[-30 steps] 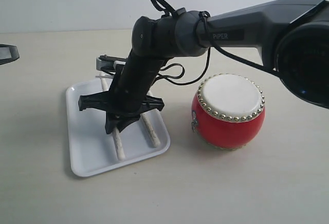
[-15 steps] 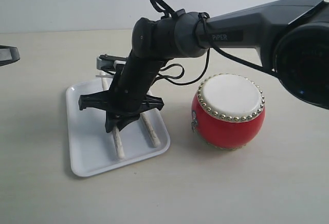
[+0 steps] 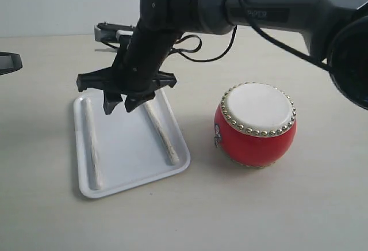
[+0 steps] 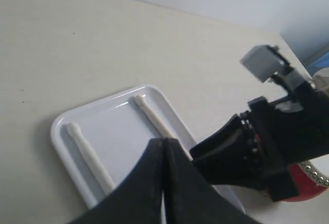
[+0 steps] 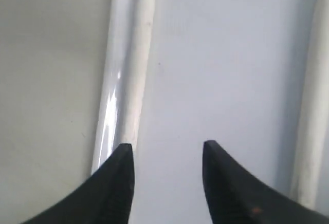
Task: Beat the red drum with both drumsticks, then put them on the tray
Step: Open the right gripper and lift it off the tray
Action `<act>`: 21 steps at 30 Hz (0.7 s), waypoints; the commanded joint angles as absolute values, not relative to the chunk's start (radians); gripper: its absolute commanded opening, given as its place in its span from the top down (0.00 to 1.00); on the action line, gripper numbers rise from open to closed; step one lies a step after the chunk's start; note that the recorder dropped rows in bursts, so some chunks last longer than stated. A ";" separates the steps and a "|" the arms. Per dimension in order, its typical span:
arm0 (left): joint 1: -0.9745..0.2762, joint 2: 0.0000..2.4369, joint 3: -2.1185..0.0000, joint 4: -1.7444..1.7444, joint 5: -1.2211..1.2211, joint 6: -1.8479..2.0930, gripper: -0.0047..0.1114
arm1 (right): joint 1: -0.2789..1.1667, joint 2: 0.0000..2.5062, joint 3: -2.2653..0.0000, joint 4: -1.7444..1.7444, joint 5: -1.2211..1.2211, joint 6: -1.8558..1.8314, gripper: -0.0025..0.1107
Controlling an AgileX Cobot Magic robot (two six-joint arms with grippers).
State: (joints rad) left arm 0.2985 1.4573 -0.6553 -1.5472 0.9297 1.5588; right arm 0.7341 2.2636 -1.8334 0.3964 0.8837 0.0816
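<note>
The white tray (image 3: pixel 123 147) lies on the table left of the red drum (image 3: pixel 256 125). Both drumsticks rest flat in the tray. One drumstick (image 3: pixel 92 147) lies along its left rim, the other drumstick (image 3: pixel 162 133) near its right rim. My right gripper (image 3: pixel 121 104) hangs open above the tray's far end with nothing between its fingers. In the right wrist view, my right gripper (image 5: pixel 165 149) is over the bare tray (image 5: pixel 221 54), with one drumstick (image 5: pixel 136 80) against the rim and the other (image 5: pixel 313 106) at the frame's side. My left gripper (image 4: pixel 163 143) is shut and empty, off the tray (image 4: pixel 67 126).
The right arm (image 3: pixel 276 12) stretches from the right across and above the drum. A dark part of the left arm (image 3: pixel 8 61) shows at the left edge of the exterior view. The beige table (image 3: pixel 190 216) extends around the tray and drum.
My right gripper has opened and risen from the tray. The drumstick it held now lies along the tray's left rim. The left gripper stays shut.
</note>
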 commanded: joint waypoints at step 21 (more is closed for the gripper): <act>-0.003 1.348 -0.621 -1.556 0.362 1.496 0.96 | 0.733 1.744 -1.597 0.179 0.887 -0.066 0.98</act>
